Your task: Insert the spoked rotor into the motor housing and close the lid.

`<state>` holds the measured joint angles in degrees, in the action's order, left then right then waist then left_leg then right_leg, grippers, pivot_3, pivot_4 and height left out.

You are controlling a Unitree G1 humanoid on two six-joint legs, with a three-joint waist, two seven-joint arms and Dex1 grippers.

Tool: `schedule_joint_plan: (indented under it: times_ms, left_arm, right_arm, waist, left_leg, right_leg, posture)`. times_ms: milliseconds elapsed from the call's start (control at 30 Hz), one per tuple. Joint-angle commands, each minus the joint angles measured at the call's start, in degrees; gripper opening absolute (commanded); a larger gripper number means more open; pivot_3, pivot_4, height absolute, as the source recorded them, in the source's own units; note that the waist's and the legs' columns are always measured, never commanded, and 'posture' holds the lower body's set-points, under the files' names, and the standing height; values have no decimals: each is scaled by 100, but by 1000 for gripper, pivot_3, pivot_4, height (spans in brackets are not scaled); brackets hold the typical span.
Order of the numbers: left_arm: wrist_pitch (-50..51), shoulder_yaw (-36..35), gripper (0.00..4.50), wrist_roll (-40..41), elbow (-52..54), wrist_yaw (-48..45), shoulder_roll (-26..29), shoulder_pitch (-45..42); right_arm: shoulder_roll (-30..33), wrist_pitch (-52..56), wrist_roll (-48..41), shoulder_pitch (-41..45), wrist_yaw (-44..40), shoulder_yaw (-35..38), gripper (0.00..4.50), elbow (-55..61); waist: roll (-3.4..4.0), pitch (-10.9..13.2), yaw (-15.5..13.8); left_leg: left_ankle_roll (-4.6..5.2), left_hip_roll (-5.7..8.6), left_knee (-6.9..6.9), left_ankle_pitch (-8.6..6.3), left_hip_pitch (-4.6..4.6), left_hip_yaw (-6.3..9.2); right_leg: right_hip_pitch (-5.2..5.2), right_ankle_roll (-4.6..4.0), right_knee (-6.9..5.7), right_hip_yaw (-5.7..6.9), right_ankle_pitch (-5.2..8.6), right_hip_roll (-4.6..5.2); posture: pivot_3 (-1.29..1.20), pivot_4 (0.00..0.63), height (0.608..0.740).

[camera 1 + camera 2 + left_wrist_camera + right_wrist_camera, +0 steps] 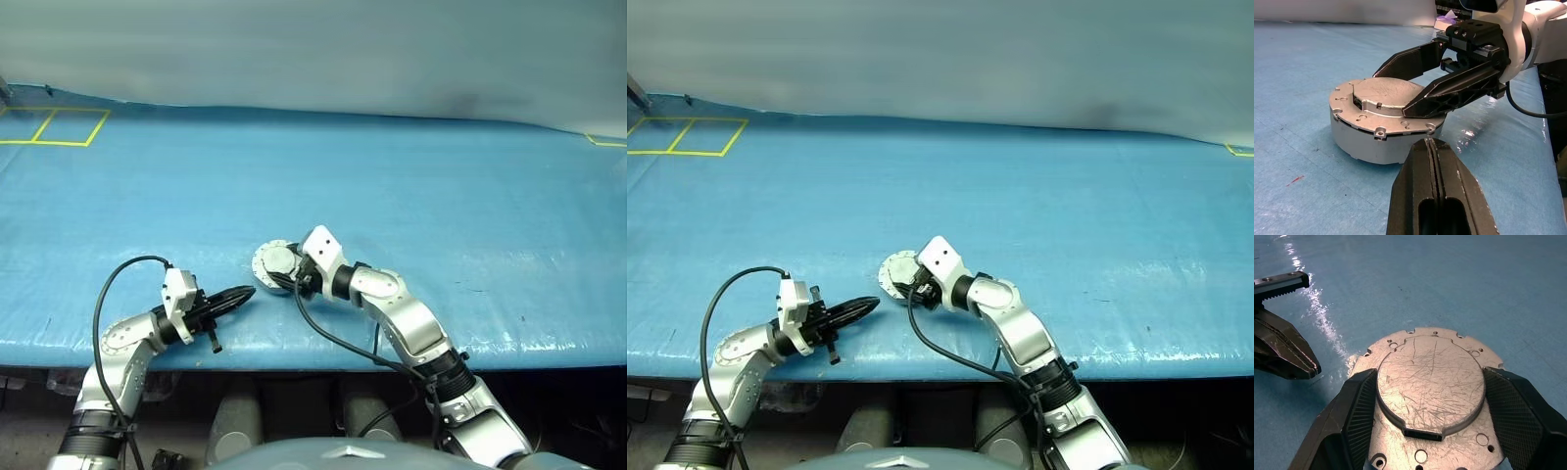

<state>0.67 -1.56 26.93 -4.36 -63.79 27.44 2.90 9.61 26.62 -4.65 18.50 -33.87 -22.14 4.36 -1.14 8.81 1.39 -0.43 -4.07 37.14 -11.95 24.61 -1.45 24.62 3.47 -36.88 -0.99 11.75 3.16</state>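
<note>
The motor housing (1361,142) stands on the blue table near its front edge, a short silver drum. Its lid (1430,382) lies flat on top, plain scratched grey face up with the raised centre circle showing. My right gripper (285,271) reaches over it from the right. Its two black fingers (1359,416) sit on either side of the raised circle, pads against its edge. My left gripper (245,292) is shut and holds nothing. It points at the housing's side from the left, a short way off it. The spoked rotor is out of view.
Yellow tape squares (59,127) mark the far left corner of the blue table cover (441,196). The table's front edge (294,357) runs just below both grippers. Black cables loop off each wrist.
</note>
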Motion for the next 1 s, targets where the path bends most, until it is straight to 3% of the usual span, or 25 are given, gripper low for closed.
schedule_joint_plan:
  times_ms: [33,300,1000]
  left_arm:
    - [-8,-27,0,-22,104,20,4,-5]
    - [157,-64,0,79,204,124,-54,-29]
    - [180,-49,0,58,261,195,-58,23]
  right_arm:
    - [28,-102,93,49,0,-51,3054,-62]
    - [82,-114,111,-1,-41,-40,3054,-515]
    - [185,-117,118,102,-151,-62,3054,-438]
  waist:
    - [0,0,0]
    - [5,-8,15]
    - [7,-11,0]
  left_leg:
    - [0,0,0,0,0,0]
    - [0,-1,-1,0,-13,0]
    - [-1,-1,-4,-1,-13,-5]
  right_leg:
    - [0,0,0,0,0,0]
    - [-6,-1,-1,0,0,0]
    - [-2,-3,4,2,-1,6]
  posture:
    - [0,150,740]
    - [0,150,740]
    - [0,150,740]
